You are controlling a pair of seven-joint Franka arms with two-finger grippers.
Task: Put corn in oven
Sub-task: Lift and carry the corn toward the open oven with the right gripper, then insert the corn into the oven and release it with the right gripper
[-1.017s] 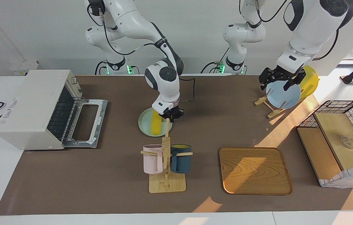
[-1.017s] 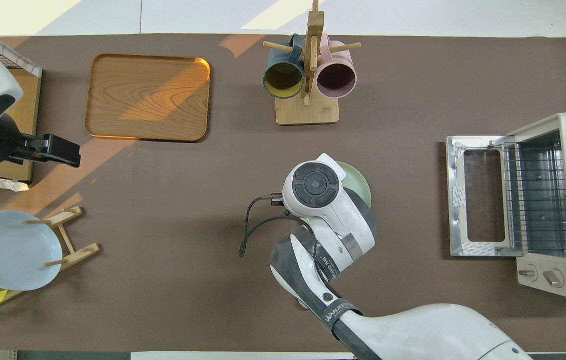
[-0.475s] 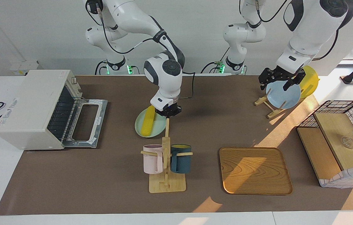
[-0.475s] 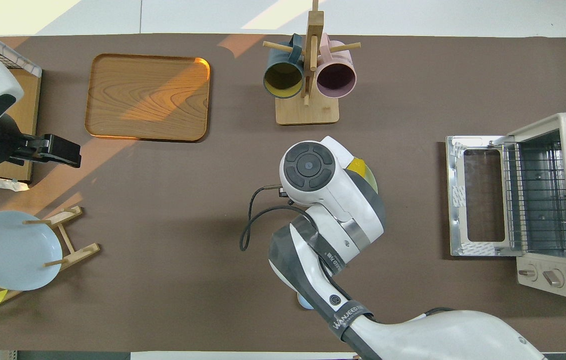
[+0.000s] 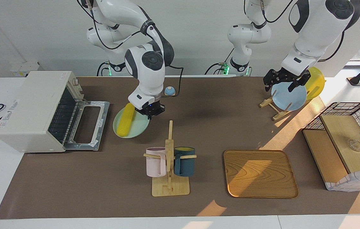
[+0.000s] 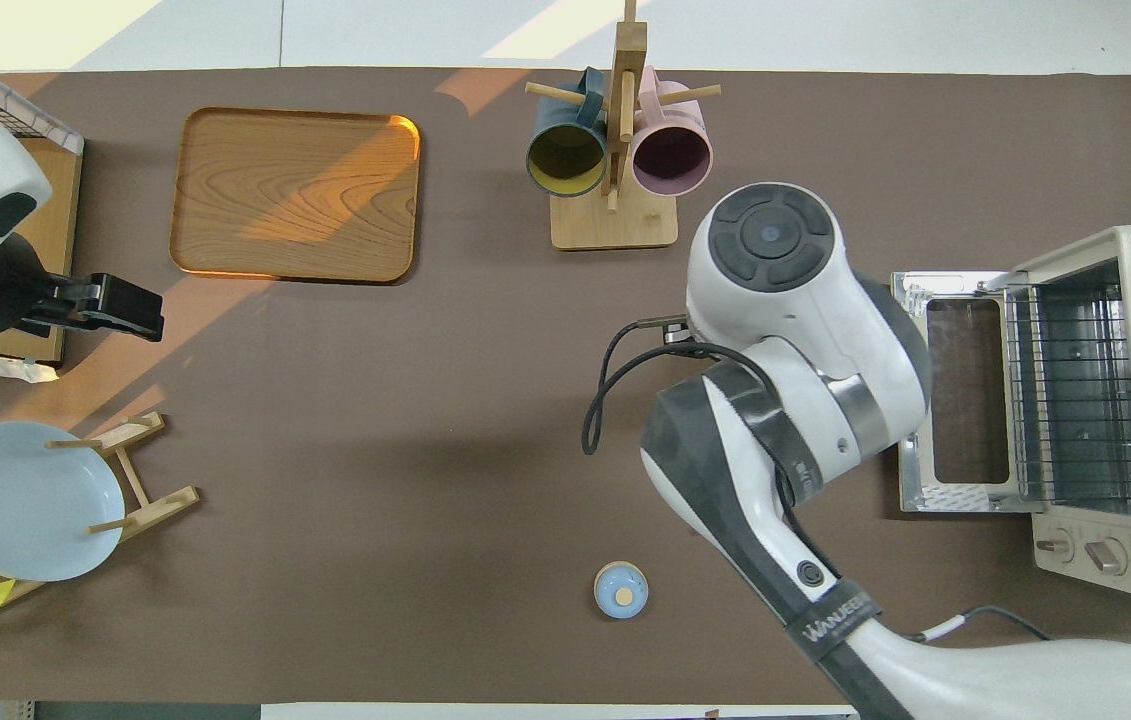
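The yellow corn [image 5: 126,119] lies on a pale green plate [image 5: 137,127]. My right gripper [image 5: 150,112] is shut on that plate's rim and holds it well above the table, close in front of the oven's dropped door [image 5: 88,124]. The off-white oven [image 5: 33,108] stands open at the right arm's end of the table, its wire rack showing in the overhead view [image 6: 1075,400]. In the overhead view my right arm [image 6: 805,330] hides the plate and corn. My left gripper [image 5: 282,83] is open and waits high over the table between the blue plate [image 5: 289,97] and the wooden tray.
A mug rack [image 5: 169,165] with a pink and a dark blue mug stands farther from the robots than the green plate. A wooden tray [image 5: 259,173], a wire basket [image 5: 348,146], a yellow plate [image 5: 315,81] and a small blue knob [image 5: 169,91] are also on the table.
My right gripper has carried the green plate with the corn from the table's middle toward the oven door. The small blue knob has come into view. The left arm has stayed put.
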